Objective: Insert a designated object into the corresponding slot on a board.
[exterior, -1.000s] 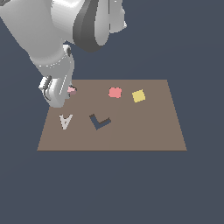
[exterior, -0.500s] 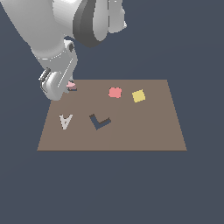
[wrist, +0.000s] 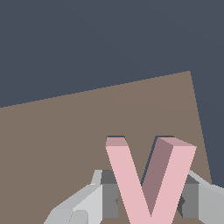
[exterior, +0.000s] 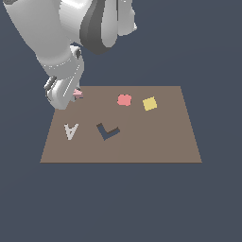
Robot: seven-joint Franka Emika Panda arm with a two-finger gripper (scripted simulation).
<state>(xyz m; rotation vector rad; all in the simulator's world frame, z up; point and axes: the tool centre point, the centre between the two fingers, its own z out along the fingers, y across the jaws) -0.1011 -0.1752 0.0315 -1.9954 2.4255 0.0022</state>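
My gripper (exterior: 70, 97) is shut on the pale-pink V piece (exterior: 78, 93) at the far corner of the brown board (exterior: 142, 146), on the exterior view's left. In the wrist view the V (wrist: 146, 179) stands between my two fingers (wrist: 109, 192), close above the board (wrist: 65, 144). Thin dark strips (wrist: 116, 137) show just beyond the V's two arm tips, which look like edges of the dark V slot. The V covers most of the rest of the slot. In the exterior view the slot is hidden behind my hand.
On the board lie a pale grey A piece (exterior: 71, 131), a dark blue L-shaped cutout (exterior: 107, 132), a coral-red blob (exterior: 124, 99) and a yellow square (exterior: 150, 103). The board's far edge and corner (wrist: 189, 72) are close to the V.
My hand has shifted slightly and turned at the wrist while still holding the pink V at the same far corner of the board. The other pieces have not moved.
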